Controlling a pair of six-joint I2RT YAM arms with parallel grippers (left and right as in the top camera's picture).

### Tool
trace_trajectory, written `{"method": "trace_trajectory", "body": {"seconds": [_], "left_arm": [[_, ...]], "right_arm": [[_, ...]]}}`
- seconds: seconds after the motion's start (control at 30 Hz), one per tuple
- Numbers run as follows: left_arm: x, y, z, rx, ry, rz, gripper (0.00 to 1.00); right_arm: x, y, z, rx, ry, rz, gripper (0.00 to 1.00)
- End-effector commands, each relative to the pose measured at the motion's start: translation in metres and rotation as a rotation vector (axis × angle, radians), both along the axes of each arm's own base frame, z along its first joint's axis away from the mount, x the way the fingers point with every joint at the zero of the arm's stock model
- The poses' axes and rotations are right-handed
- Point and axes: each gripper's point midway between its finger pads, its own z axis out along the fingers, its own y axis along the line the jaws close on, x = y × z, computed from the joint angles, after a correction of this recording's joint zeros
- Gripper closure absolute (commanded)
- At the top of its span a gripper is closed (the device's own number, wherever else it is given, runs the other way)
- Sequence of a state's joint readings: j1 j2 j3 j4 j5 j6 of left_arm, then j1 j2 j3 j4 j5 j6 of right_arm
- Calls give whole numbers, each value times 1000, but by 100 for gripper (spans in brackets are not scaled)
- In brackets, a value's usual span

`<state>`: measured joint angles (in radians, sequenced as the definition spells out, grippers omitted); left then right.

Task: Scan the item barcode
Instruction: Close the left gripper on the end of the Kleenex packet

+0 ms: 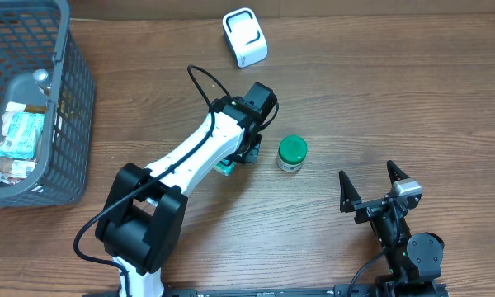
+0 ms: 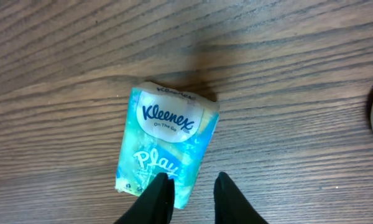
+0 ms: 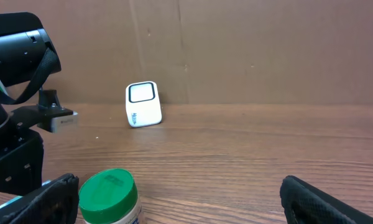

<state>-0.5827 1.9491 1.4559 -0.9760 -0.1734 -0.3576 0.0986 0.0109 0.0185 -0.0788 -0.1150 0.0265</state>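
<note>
A: Far left of the green-lidded jar (image 1: 292,153), we note the grey basket (image 1: 70,107). It holds crumpled packets (image 1: 21,136) and something silver-capped (image 1: 40,77). Labels too small to read.

B: Just left of the jar lies the Kleenex pack (image 2: 165,146), flat on the table. The left gripper (image 2: 191,182) is narrowly parted, and one finger hides the pack's lower edge. Right of the jar, the right gripper (image 1: 367,172) is spread wide, empty.

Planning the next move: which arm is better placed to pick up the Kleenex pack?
Left. The left gripper hangs right over the Kleenex pack; the right gripper sits open, away beyond the green-lidded jar.
</note>
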Motion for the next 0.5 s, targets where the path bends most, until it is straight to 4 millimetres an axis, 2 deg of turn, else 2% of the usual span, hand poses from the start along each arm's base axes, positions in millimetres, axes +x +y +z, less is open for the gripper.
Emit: {"method": "trace_trajectory", "body": {"seconds": [0.0, 0.47], "left_arm": [[-1, 2, -8, 24, -2, -36, 74], [-3, 8, -27, 43, -21, -34, 69]], "right_arm": [[1, -3, -2, -1, -2, -13, 0], [1, -3, -2, -1, -2, -13, 0]]}}
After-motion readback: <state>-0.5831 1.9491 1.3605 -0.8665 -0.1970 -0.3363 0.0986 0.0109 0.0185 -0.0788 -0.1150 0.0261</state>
